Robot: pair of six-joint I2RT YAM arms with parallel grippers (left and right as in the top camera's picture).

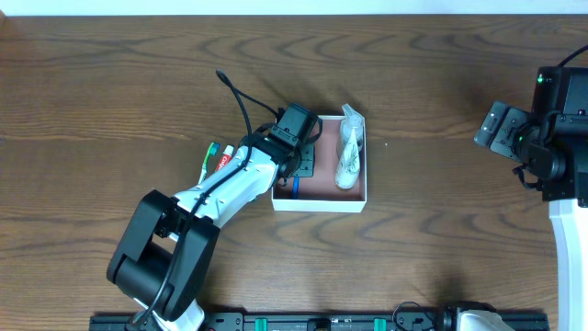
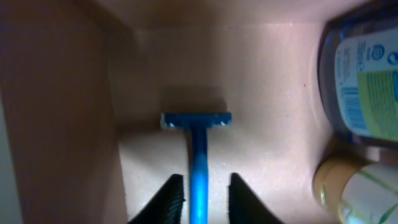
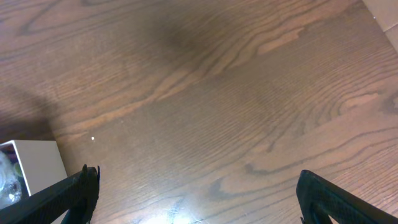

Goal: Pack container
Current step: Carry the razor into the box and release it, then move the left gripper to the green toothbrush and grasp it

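Left fingers [image 2: 173,199] narrowly straddle the razor [image 2: 198,143] in the container [image 2: 62,124]; right fingers [image 3: 68,193] gape empty.

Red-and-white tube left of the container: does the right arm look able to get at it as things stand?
Probably not. The tube lies beyond the container from the right tool, which sits open far to the right, and the left arm crowds it.
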